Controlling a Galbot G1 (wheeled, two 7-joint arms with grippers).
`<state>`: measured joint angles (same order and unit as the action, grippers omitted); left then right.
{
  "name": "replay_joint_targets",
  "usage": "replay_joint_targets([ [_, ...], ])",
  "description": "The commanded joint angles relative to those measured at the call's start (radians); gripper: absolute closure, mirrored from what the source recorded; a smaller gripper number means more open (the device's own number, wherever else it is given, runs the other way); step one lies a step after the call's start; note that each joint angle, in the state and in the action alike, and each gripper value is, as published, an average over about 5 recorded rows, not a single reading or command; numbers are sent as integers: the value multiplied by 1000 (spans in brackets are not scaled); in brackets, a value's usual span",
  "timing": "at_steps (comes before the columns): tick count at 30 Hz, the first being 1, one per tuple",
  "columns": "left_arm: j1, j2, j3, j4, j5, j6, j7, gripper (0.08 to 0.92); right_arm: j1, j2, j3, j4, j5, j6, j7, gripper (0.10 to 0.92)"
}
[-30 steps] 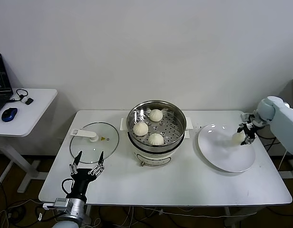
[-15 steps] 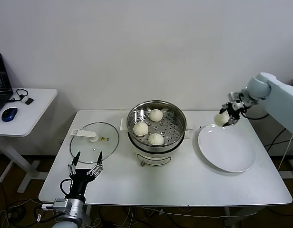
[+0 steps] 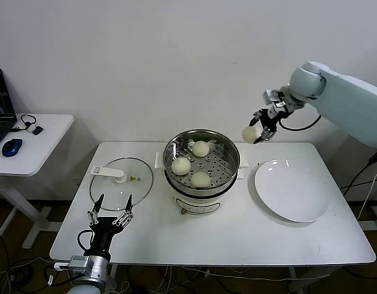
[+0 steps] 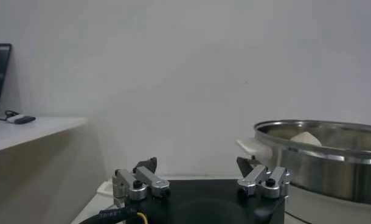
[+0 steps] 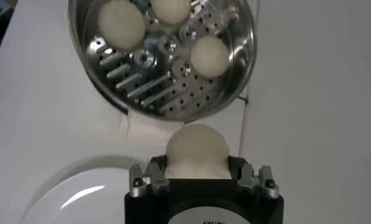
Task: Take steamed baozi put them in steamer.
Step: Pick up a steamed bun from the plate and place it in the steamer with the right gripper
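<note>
I have the right tool (image 3: 260,130) raised in the upper right of the head frame, clenched on a baozi (image 3: 250,134) that hangs in the air just right of the steamer (image 3: 201,160) and above the tabletop (image 3: 237,233). In the right wrist frame that bun (image 5: 196,148) sits clamped between the fingers (image 5: 143,182), with the steamer's perforated floor (image 5: 167,91) in the upper part of that frame. Three more buns lie inside the basket: one at the back (image 3: 201,148), one on the left (image 3: 180,166), one at the front (image 3: 201,179). The white plate (image 3: 291,190) lies right of center in the head frame, with nothing on it. The glass lid (image 3: 122,179) lies flat left of the steamer. My left tool (image 3: 110,211) is parked low at the lower left, near the tabletop's front edge, its fingers spread and released.
</note>
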<state>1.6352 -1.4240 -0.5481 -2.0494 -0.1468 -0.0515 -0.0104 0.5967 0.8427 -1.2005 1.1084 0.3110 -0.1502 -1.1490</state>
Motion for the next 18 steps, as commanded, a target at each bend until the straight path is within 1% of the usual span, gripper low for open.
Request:
replay_joint_targets([
  [1, 1, 3, -4, -2, 1, 1, 0, 177, 56, 128, -77, 31, 117, -55, 16, 364],
  [8, -2, 12, -4, 3, 5, 4, 0, 177, -9, 167, -70, 1, 109, -56, 23, 360],
  [18, -11, 12, -6, 11, 4, 12, -3, 177, -115, 197, -41, -68, 52, -46, 21, 355],
])
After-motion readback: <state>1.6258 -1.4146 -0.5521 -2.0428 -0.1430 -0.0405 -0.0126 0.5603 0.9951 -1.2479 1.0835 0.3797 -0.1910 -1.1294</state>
